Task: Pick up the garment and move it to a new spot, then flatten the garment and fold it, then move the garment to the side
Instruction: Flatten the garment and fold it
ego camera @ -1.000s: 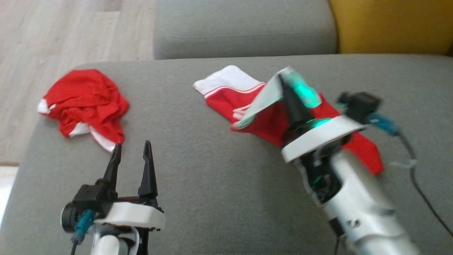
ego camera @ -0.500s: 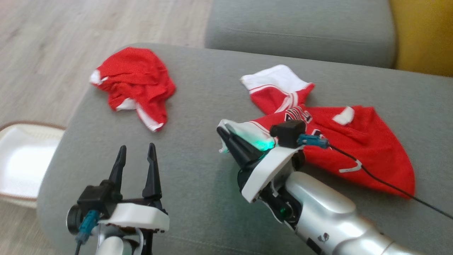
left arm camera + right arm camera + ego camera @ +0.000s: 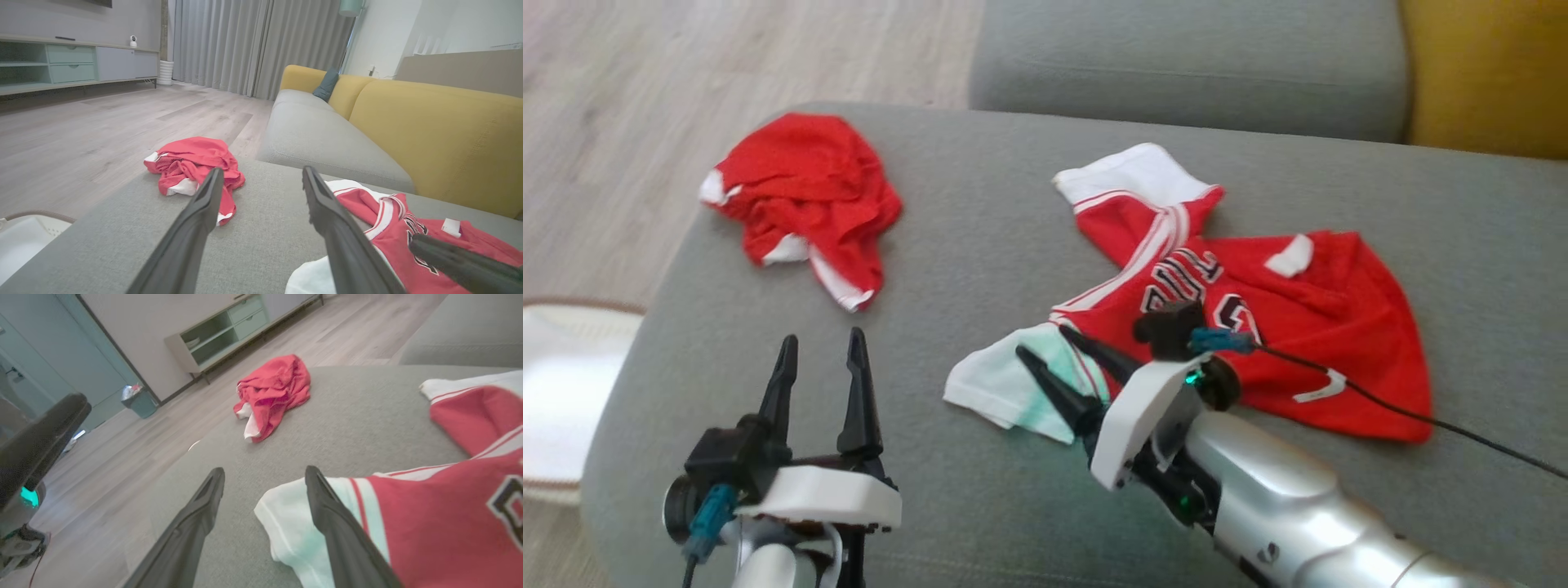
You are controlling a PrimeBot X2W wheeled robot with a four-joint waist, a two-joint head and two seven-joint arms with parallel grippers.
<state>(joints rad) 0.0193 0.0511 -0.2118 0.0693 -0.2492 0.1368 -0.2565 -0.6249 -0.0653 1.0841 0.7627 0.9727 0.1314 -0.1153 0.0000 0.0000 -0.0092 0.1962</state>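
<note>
**Current state.** The red-and-white mesh basketball jersey (image 3: 1258,327) lies on the grey fabric sofa seat (image 3: 980,204), towards the robot's right. It is spread out but not flat. One white-ended sleeve points away from the robot, and the other lies nearly flat, nearest the robot.

The right end effector (image 3: 1044,341) is released. Its two dark fingers stand apart at the near sleeve. One finger is above the white fabric and the other is above bare cushion. Nothing is grasped.

The left end effector (image 3: 822,336) is also released and carries nothing. It hovers over the seat, well apart from the jersey.

**Probable faults from this point.**

1. Snagging. The finger above the sleeve may catch the loose mesh as the arm withdraws. This would drag the sleeve back into a bunch.
2. Cable drag. The thin black cable (image 3: 1421,412) from the right wrist trails across the red panel. A wide arm sweep could pull the fabric out of position.
3. Locked-in creases. Folding before the sleeves are smoothed would probably give an uneven fold.
4. Wrong target. A crumpled red-and-white cloth garment (image 3: 805,196) lies near the left end effector. Its colours match, so it could be grasped in error.
</note>
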